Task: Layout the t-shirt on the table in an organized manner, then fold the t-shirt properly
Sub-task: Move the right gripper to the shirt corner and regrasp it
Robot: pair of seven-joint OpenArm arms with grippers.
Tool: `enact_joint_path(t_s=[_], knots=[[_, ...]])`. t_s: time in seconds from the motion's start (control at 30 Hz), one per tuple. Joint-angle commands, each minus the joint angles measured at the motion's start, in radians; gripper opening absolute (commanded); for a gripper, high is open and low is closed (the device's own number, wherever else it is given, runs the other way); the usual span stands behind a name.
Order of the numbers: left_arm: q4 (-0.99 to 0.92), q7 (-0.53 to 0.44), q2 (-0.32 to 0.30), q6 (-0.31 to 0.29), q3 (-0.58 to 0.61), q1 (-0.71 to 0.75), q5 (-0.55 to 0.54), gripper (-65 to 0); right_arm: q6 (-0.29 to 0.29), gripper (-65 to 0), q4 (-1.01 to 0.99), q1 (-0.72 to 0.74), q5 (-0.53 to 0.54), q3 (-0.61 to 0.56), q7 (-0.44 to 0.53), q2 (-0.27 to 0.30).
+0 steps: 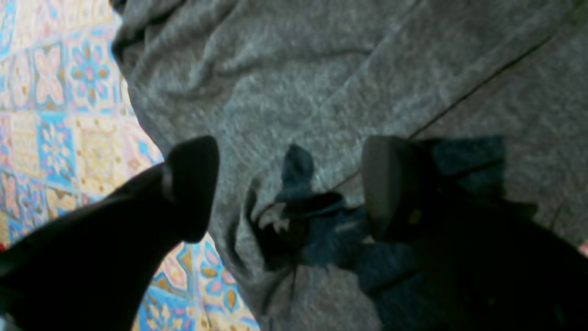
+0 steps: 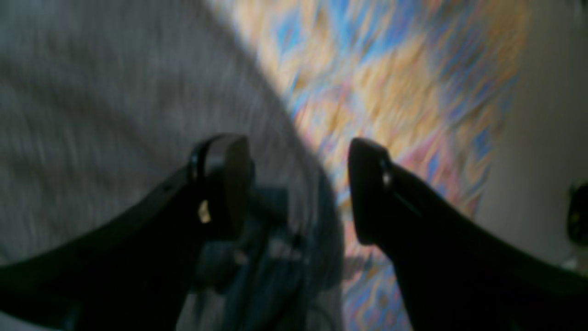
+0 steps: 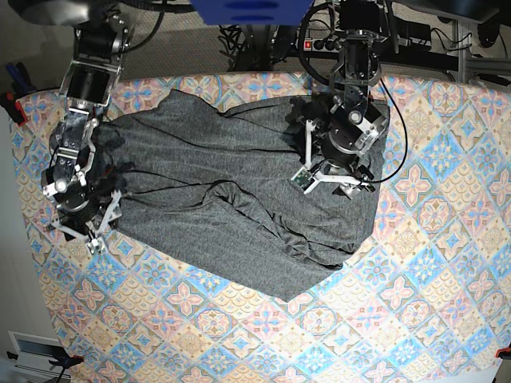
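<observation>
The dark grey t-shirt [image 3: 223, 215] lies spread and wrinkled across the tile-print table [image 3: 431, 239], with folds bunched toward its near edge. My left gripper [image 3: 329, 185] hangs over the shirt's right part. In the left wrist view this left gripper [image 1: 294, 188] is open, empty, well above the t-shirt [image 1: 321, 69] beside its edge, with table [image 1: 59, 115] showing. My right gripper [image 3: 80, 235] is at the shirt's left edge. In the blurred right wrist view the right gripper [image 2: 296, 188] is open and straddles the t-shirt [image 2: 115, 92] border and table [image 2: 390, 69].
Cables and a power strip [image 3: 319, 40] lie behind the table's far edge. A blue object [image 3: 247, 8] hangs at the top centre. A red clamp [image 3: 12, 104] grips the table's left edge. Floor and a white unit [image 3: 32, 347] lie beyond the near left corner.
</observation>
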Motion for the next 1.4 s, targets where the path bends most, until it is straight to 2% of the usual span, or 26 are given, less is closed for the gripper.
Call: enact_joint_path(t_s=[0.0,0.07,0.2,0.37,0.47,0.6,0.73,0.9,0.97,1.0,1.2,1.3,1.33,1.37], knots=[[0.019,-0.013,0.003,0.007,0.001,0.001,0.000,-17.9,-0.003,-32.1,0.009,0.004,0.002,0.007,0.006,0.013],[0.024,-0.015,0.002,0.007,0.003,0.017,0.000,-17.8,-0.003,-32.1,0.006,-0.001,0.002,0.034,0.006,0.013],[0.056,-0.023,-0.037,0.007,0.016,0.057,0.000,-17.7,-0.003,-32.1,0.003,-0.011,0.002,0.179,0.006,0.013],[0.096,-0.019,-0.086,0.007,0.023,0.102,0.000,-17.8,-0.003,-32.1,0.006,-0.019,0.002,0.259,-0.003,0.013],[0.105,-0.021,-0.126,0.007,0.024,0.137,0.000,-17.8,-0.003,-32.1,0.015,-0.056,0.002,0.388,-0.005,0.013],[0.105,-0.024,-0.173,0.007,0.026,0.169,0.000,-17.6,-0.003,-32.1,0.013,-0.090,0.002,0.500,-0.005,0.012],[0.107,-0.024,-0.187,0.007,0.026,0.169,0.000,-17.6,-0.003,-32.1,0.015,-0.113,0.005,0.564,-0.005,0.005],[0.107,-0.024,-0.189,0.007,0.009,0.166,0.020,-17.8,0.003,-32.1,0.044,-0.156,0.008,0.614,-0.005,-0.056],[0.107,-0.047,-0.176,0.007,0.009,0.160,0.107,-17.8,0.043,-32.1,0.072,-0.159,0.008,0.617,-0.005,-0.088],[0.108,-0.090,-0.156,0.007,0.013,0.168,0.165,-17.8,0.063,-32.1,0.085,-0.159,0.010,0.618,-0.005,-0.110],[0.108,-0.425,0.017,0.007,0.001,0.248,0.507,-17.6,0.080,-32.1,0.135,-0.154,0.010,0.726,-0.005,-0.180],[0.108,-0.540,0.078,0.007,-0.042,0.281,0.537,-17.5,0.080,-32.1,0.139,-0.154,0.010,0.773,-0.005,-0.223],[0.108,-0.556,0.104,0.007,-0.069,0.283,0.529,-17.5,0.080,-32.1,0.139,-0.154,0.008,0.782,-0.005,-0.231],[0.108,-0.556,0.104,0.007,-0.100,0.283,0.515,-17.5,0.080,-32.1,0.139,-0.154,0.008,0.784,-0.005,-0.234]])
